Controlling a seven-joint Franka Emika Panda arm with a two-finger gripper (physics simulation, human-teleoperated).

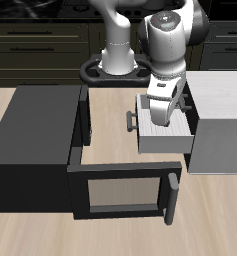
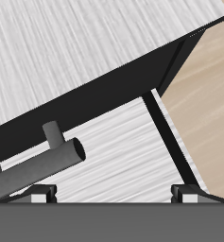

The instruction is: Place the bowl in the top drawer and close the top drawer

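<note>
A lower drawer (image 1: 166, 141) stands pulled out of the light grey cabinet (image 1: 222, 118), its grey bar handle (image 1: 130, 122) pointing toward the black box. My gripper (image 1: 156, 118) hangs over the drawer's middle, fingers pointing down. In the wrist view the gripper (image 2: 113, 194) is open: both fingertips (image 2: 43, 192) stand wide apart with nothing between them. The shut top drawer's bar handle lies ahead of the left one, on the dark front of the cabinet. The bowl shows in neither view; my arm covers part of the drawer's inside.
A black box (image 1: 35, 120) stands beside the drawer. Its dark glass-fronted door (image 1: 118, 190) is swung open toward the table's front edge, long handle (image 1: 172, 196) at its end. Bare wooden table (image 1: 110, 120) lies between box and drawer.
</note>
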